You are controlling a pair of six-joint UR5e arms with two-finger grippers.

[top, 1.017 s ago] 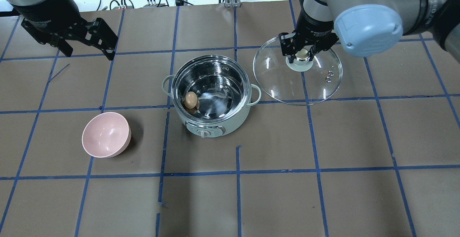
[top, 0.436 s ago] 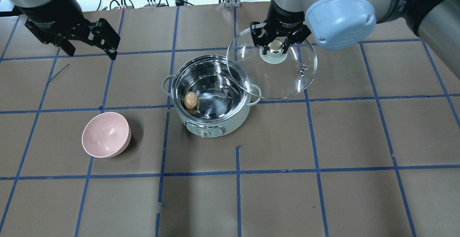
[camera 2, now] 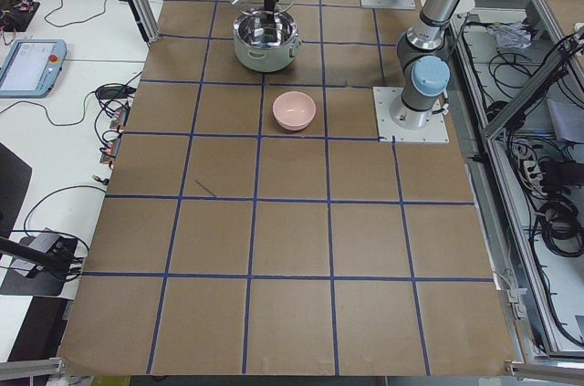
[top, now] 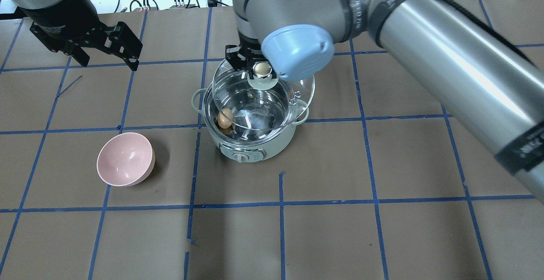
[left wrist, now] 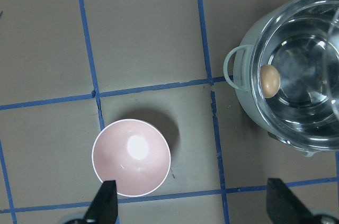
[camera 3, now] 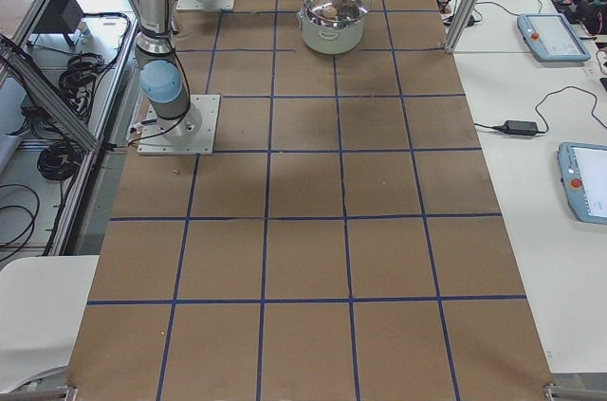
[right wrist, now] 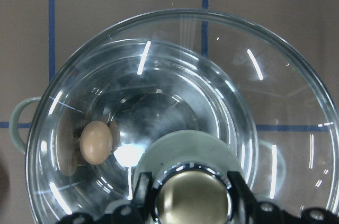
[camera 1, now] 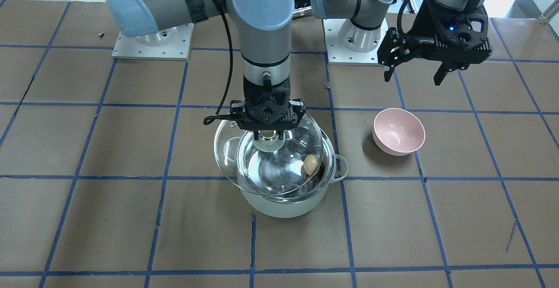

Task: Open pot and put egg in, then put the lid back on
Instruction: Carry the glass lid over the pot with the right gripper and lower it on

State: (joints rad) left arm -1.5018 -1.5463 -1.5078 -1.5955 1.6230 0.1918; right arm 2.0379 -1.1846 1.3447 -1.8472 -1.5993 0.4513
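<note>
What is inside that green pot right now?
In the pot, one brown egg lies on the shiny bottom, against the wall. The clear lid hangs above it in the right gripper; the knob hides a patch of the bottom.

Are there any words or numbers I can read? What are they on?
White letters on the black bands of the right arm: too blurred to read.
Small white print on the left gripper: too small to read.
Marks on the front panel of the pot: too small to read.
The lid, egg and bowl: no writing visible.

Pot [left wrist: 255,102] cut off (left wrist view), lid [top: 260,81] partly behind right arm [top: 297,50]
</note>
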